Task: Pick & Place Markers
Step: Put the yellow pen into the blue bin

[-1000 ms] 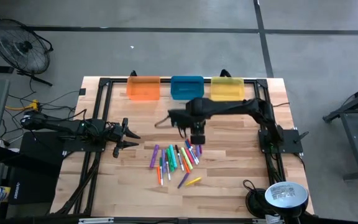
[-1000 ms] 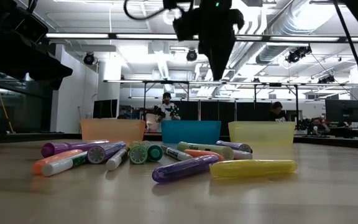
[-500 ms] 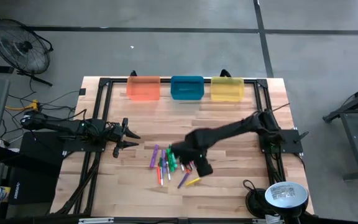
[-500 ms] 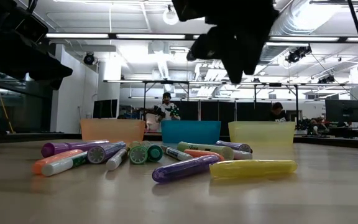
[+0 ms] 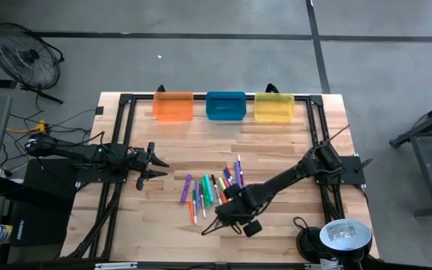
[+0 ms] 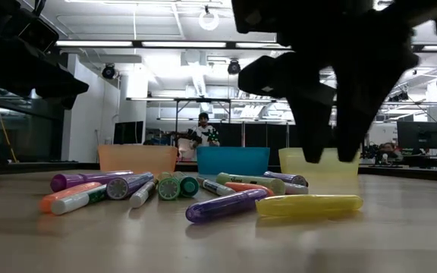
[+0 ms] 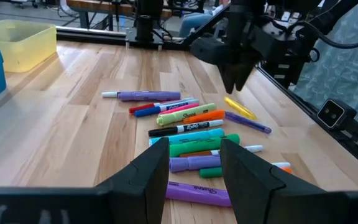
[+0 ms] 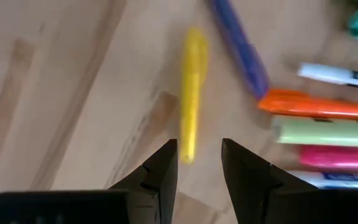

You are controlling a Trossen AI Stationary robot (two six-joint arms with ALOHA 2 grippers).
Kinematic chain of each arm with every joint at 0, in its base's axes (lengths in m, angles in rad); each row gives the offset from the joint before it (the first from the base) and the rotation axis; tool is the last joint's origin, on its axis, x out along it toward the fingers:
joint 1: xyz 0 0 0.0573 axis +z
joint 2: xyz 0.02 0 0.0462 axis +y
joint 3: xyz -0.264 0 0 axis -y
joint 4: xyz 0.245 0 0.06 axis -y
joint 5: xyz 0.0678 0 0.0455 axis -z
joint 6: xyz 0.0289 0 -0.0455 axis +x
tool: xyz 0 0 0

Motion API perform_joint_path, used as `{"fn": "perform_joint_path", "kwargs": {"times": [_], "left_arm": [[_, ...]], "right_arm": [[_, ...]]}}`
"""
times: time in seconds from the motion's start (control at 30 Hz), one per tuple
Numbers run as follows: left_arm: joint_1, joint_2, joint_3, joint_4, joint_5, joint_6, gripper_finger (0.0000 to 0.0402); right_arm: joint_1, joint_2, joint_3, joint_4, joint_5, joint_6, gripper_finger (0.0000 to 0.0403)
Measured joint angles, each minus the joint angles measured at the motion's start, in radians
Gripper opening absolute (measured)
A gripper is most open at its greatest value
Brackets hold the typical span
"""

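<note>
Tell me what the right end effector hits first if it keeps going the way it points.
Probably the yellow marker: the right end effector, open, points down at it, one end between the fingers. Depth is unclear.

The right arm is stretched out across the desk, bent low, with its right claw pointed downward close above the surface, fingers parted and nothing held. The left arm is kept at the left side, its left claw open.

Two slim matte-black jointed arms, each ending in tapered, pointed black fingers; thin black cables trail along them.
</note>
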Motion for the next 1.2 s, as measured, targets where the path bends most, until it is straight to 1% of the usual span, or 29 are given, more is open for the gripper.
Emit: {"fn": "perform_joint_path", "kwargs": {"times": [0.17, 0.27, 0.4, 0.8, 1.0, 1.2], "left_arm": [[0.000, 0.000, 0.000, 0.000, 0.000, 0.000, 0.0140], [0.000, 0.000, 0.000, 0.000, 0.000, 0.000, 0.0140], [0.000, 0.000, 0.000, 0.000, 0.000, 0.000, 0.0140], [0.000, 0.000, 0.000, 0.000, 0.000, 0.000, 0.0140], [0.000, 0.000, 0.000, 0.000, 0.000, 0.000, 0.0140], [0.000, 0.000, 0.000, 0.000, 0.000, 0.000, 0.0140]], "right_arm": [[0.021, 0.000, -0.038, 0.056, 0.001, 0.027, 0.0113], [0.023, 0.000, -0.054, 0.073, 0.028, 0.049, 0.0113], [0.022, 0.000, -0.075, 0.103, 0.034, 0.050, 0.0113], [0.024, 0.019, -0.075, 0.173, 0.053, 0.052, 0.0113], [0.031, 0.056, -0.069, 0.203, 0.032, 0.086, 0.0113], [0.031, 0.076, -0.068, 0.204, 0.033, 0.129, 0.0112]]}}
